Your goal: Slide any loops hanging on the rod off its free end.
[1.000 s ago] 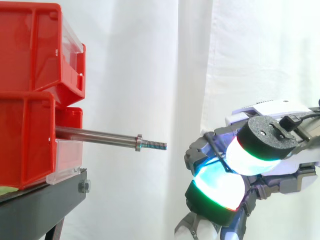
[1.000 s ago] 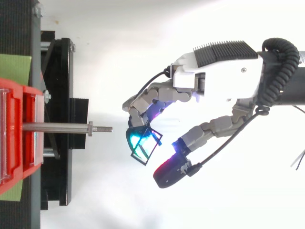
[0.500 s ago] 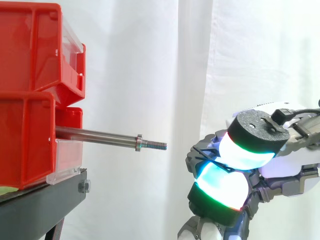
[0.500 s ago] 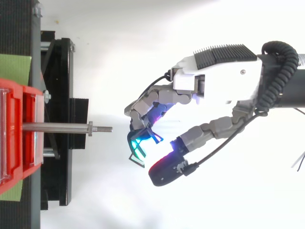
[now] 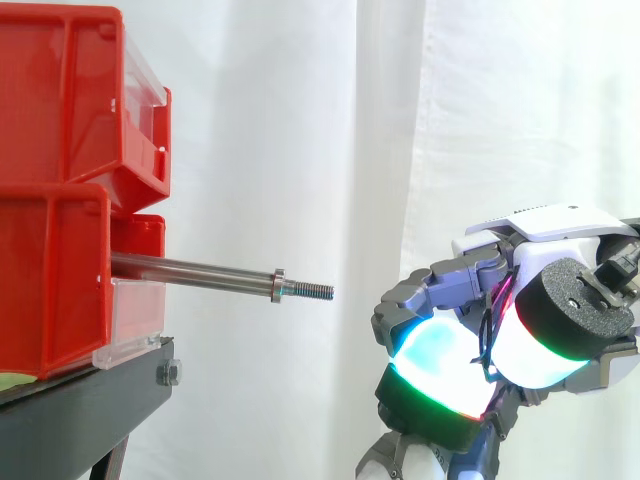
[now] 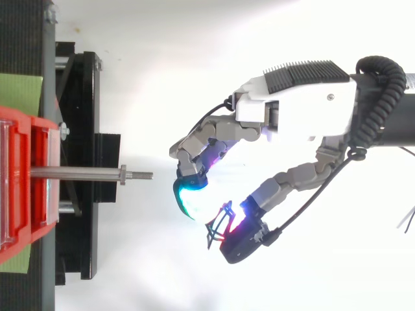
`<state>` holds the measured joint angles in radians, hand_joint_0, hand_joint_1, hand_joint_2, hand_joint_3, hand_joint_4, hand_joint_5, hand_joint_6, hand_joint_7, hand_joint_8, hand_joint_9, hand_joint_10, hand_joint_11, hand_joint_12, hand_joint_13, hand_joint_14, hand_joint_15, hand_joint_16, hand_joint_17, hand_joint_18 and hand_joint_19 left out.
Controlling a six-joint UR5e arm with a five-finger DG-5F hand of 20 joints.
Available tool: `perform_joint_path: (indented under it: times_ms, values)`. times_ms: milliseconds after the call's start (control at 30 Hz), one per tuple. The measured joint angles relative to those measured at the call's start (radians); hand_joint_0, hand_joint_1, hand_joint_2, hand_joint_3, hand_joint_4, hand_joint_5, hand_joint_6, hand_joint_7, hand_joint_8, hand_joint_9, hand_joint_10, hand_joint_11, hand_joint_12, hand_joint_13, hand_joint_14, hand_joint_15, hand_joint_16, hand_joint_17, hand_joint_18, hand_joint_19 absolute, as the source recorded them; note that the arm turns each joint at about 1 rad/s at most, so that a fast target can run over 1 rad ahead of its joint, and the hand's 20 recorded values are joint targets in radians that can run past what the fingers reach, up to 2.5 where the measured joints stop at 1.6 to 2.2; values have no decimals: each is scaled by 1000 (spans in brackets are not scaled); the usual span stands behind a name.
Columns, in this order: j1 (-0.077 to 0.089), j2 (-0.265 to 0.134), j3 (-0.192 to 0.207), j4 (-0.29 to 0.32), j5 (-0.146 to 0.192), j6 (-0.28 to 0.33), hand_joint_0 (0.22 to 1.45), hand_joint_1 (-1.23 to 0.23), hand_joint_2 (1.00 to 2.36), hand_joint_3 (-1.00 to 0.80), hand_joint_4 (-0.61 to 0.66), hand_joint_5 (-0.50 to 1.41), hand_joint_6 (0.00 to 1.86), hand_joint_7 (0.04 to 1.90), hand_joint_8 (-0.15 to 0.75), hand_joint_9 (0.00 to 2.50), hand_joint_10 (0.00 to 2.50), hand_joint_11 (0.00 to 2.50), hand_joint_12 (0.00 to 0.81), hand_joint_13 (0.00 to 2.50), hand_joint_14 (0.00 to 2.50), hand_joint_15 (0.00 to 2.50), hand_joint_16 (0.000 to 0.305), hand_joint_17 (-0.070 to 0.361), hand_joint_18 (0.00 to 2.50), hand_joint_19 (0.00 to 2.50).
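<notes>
The steel rod (image 5: 195,272) sticks out of the lower red bin (image 5: 55,280) to the right, ending in a threaded tip (image 6: 139,174). Nothing hangs on it. My hand (image 6: 295,107) hovers to the right of the free end and a little below it, fingers curled. A small black wire loop (image 6: 219,228) sits against the thumb pad (image 6: 238,243), between it and the cyan fingertip (image 6: 188,197). In the side view the black wire loop (image 5: 489,332) shows as thin wire between the two glowing pads.
Two red bins (image 5: 70,95) are stacked on a black stand (image 5: 90,405) at the left. A green mat (image 6: 19,94) lies under the bins. White curtain hangs behind, with open space between rod tip and hand.
The loop has shifted from the fingertip side to the thumb pad. The thumb swung out and away from the rod, carrying the loop with it. The rod stayed bare.
</notes>
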<state>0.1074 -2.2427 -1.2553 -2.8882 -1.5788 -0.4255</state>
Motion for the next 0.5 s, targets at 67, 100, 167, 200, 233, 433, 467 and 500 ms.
perform_joint_path:
  times_ms: [67,100,167,200,233,433,467,500]
  values:
    - [0,0,0,-2,0,1,639,-760,1000,-500,169,-198,859,990,308,772,7,214,320,715,0,35,48,107,829,263]
    - [0,0,0,-2,0,2,633,-733,1000,-500,171,-197,858,985,310,774,7,219,319,715,0,35,48,107,829,256]
    - [0,0,0,-3,0,2,612,-661,1000,-500,173,-195,855,977,311,778,8,213,320,717,1,39,47,107,828,270]
    - [0,0,0,-4,0,2,607,-646,1000,-500,173,-194,853,972,310,779,7,219,319,718,0,38,48,107,828,270]
    - [0,0,0,-4,0,2,601,-618,1000,-500,173,-191,847,980,313,780,7,208,321,721,0,39,48,107,827,273]
    - [0,0,0,-8,0,2,622,-589,1005,-447,142,-185,839,1010,322,797,7,212,322,727,0,45,48,107,825,279]
    - [0,0,0,-8,0,2,628,-633,1008,-418,140,-185,840,1007,321,796,7,211,323,727,2,51,48,108,827,272]
    - [0,0,0,-8,0,2,631,-676,1008,-403,142,-187,841,1014,320,785,7,213,324,726,0,45,48,108,826,275]
